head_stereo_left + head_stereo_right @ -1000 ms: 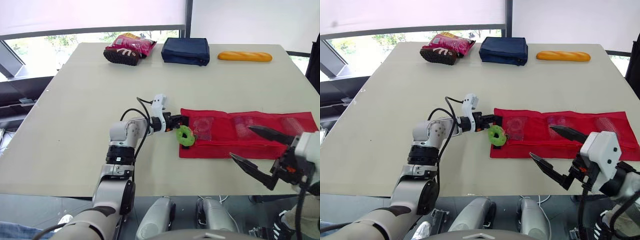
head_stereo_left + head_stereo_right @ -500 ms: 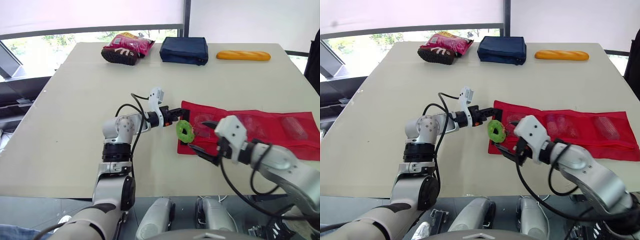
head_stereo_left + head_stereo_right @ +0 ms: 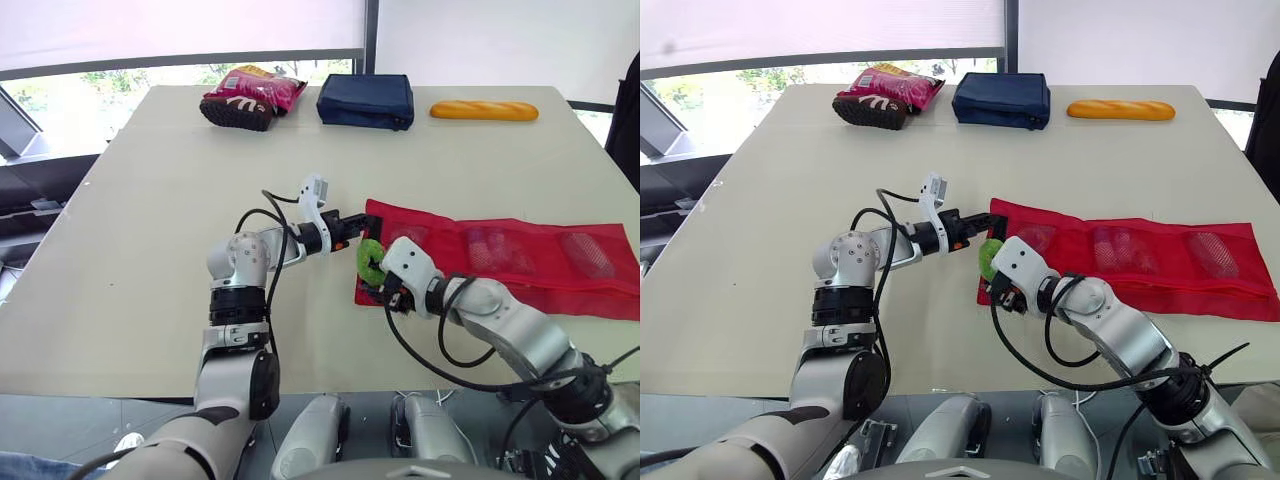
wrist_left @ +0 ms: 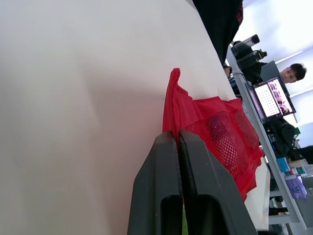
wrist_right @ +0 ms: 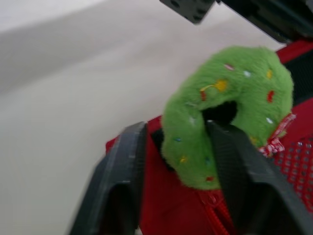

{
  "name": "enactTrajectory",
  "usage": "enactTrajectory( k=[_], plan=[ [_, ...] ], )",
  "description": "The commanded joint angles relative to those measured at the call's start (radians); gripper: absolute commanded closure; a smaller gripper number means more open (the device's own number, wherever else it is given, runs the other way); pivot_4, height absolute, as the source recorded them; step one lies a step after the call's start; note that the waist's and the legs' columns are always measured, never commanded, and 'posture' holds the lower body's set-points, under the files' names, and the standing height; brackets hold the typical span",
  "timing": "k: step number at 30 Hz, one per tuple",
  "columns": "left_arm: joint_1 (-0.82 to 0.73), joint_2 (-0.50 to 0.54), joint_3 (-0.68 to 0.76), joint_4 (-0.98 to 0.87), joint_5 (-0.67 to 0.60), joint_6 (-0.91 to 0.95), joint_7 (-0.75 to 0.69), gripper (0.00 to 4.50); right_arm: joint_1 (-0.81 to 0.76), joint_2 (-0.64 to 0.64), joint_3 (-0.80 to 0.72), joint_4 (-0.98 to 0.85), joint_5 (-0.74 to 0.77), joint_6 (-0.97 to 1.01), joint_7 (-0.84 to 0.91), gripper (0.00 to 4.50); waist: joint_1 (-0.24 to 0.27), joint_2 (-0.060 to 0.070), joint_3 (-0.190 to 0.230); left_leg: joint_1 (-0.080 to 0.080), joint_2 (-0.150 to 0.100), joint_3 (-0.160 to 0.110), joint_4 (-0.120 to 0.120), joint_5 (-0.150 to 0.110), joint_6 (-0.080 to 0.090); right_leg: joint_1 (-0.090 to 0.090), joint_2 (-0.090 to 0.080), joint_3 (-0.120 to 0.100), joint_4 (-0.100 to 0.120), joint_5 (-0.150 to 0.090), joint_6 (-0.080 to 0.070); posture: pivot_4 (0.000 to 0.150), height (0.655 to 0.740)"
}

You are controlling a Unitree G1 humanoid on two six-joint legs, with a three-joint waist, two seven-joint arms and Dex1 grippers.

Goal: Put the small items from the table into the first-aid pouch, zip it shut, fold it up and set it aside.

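- While the nine o'clock edge of the red pouch (image 3: 500,262) is pinched in the closed fingers of the left gripper (image 3: 345,240), what is required?
- The green ring (image 3: 372,262), about to be clasped there by the fingers of the right gripper (image 3: 378,290), is best slid inside toward three o'clock.

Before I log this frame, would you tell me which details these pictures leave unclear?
Head views: tips of the right claw, beneath its own wrist and the green plush ring.
Head views: contents of the pockets of the red mesh pouch, too small behind the mesh.
Left wrist view: how much fabric the left claw pinches, hidden within its closed grip.
Right wrist view: whether the zip is open, covered by the ring.
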Motion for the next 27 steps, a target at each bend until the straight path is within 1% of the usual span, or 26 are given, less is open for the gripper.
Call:
enactTrajectory(
  k=[1,2,6,8,16,21,25,27],
  plan=[
    [-0.032,-0.007,0.017,-0.028,-0.037,-0.002,0.004,4.5,-0.029,0.011,0.012,0.011,-0.056,0.004,0.003,4.28,-0.002,0.0,0.0,0.0,0.0,0.0,0.0,0.0,0.0,0.0,0.0,0.0,0.0,0.0,0.0,0.15,0.739],
    [-0.032,-0.006,0.016,-0.028,-0.04,-0.002,0.004,4.5,-0.034,0.011,0.016,0.014,-0.069,0.004,0.007,4.47,-0.003,0.0,0.0,0.0,0.0,0.0,0.0,0.0,0.0,0.0,0.0,0.0,0.0,0.0,0.0,0.15,0.739],
    [-0.025,-0.002,0.014,-0.032,-0.041,-0.006,0.007,4.5,-0.027,0.021,-0.015,0.0,-0.08,0.001,0.019,4.47,-0.009,0.0,0.0,0.0,0.0,0.0,0.0,0.0,0.0,0.0,0.0,0.0,0.0,0.0,0.0,0.15,0.739],
    [-0.023,0.006,0.01,-0.034,-0.037,-0.011,0.003,4.5,-0.007,0.023,-0.061,-0.034,-0.051,0.011,0.032,4.47,-0.01,0.0,0.0,0.0,0.0,0.0,0.0,0.0,0.0,0.0,0.0,0.0,0.0,0.0,0.0,0.15,0.739],
    [-0.012,0.074,-0.022,-0.01,-0.008,-0.057,-0.042,4.5,0.174,0.034,-0.371,-0.224,0.181,0.029,0.105,4.47,-0.014,0.0,0.0,0.0,0.0,-0.001,-0.001,0.0,0.0,-0.001,0.0,0.0,0.001,0.0,0.0,0.15,0.739],
    [0.007,0.124,-0.08,-0.006,0.023,-0.094,-0.092,4.5,0.292,0.008,-0.529,-0.267,0.243,0.038,0.092,4.47,-0.014,0.0,0.0,0.0,0.0,-0.001,-0.001,0.0,0.0,-0.001,0.0,0.001,0.001,0.0,0.0,0.15,0.739],
    [0.032,0.179,-0.147,-0.005,0.066,-0.142,-0.148,4.5,0.368,0.059,-0.683,-0.274,0.322,0.022,0.049,4.47,-0.014,0.0,0.0,0.0,0.0,0.0,-0.002,0.0,0.0,-0.001,0.0,0.001,0.001,0.0,0.0,0.15,0.739],
    [0.042,0.201,-0.171,0.001,0.086,-0.163,-0.17,4.5,0.394,0.12,-0.757,-0.277,0.399,0.025,0.012,4.47,-0.014,0.0,0.0,0.0,0.0,0.0,-0.002,0.0,0.0,-0.002,0.0,0.002,0.001,0.0,0.0,0.15,0.739]
  ],
)
